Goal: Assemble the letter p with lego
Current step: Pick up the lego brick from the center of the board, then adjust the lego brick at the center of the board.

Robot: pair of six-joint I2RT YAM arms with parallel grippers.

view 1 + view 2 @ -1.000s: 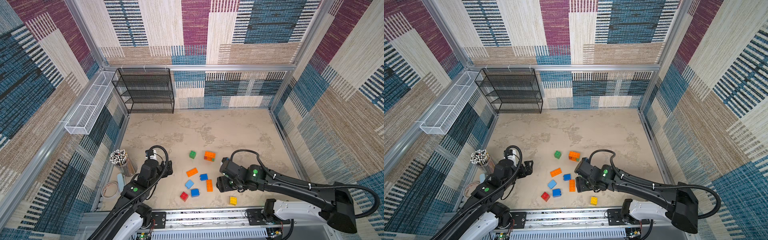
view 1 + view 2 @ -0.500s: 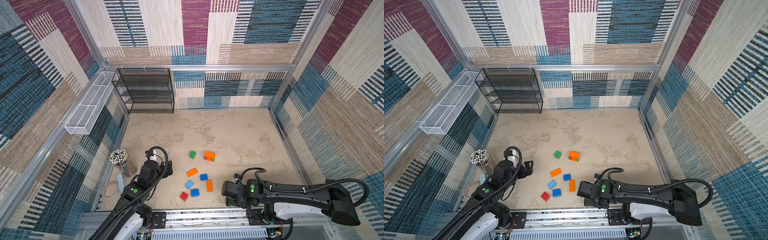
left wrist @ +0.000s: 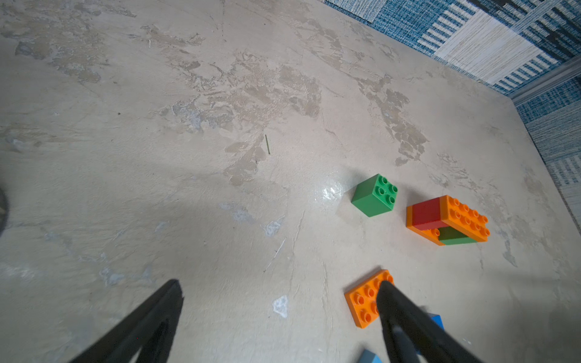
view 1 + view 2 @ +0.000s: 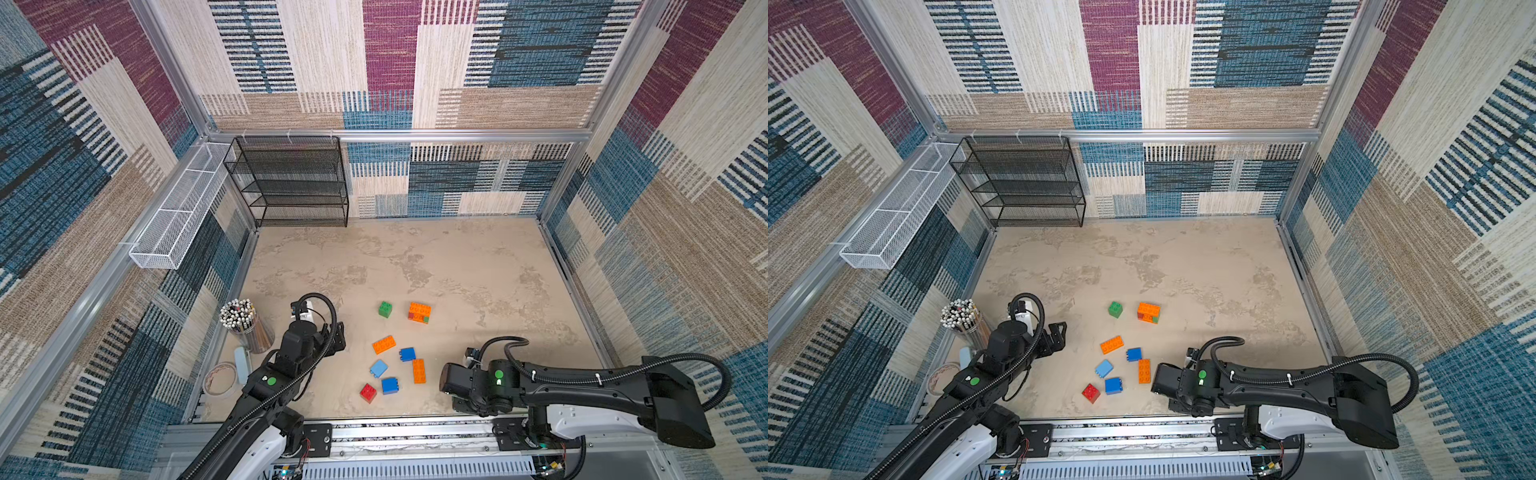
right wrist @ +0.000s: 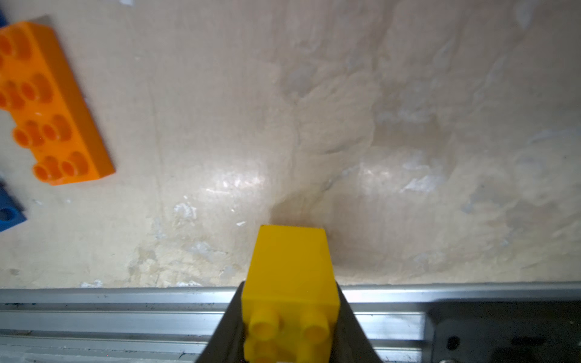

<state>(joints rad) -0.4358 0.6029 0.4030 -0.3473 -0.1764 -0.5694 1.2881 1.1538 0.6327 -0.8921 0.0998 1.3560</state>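
While the left fingers (image 3: 151, 320) gape wide above the mottled desk (image 3: 220, 125), the right fingers (image 5: 224, 330) pinch a glossy yellow studded cube (image 5: 290, 276) by the desk's front aluminium rail (image 5: 125, 308), near a long orange brick (image 5: 56, 103).

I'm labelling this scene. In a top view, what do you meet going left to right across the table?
Pencil cup → left gripper → red brick → green brick → orange stack → right arm. The other bricks overlap these.
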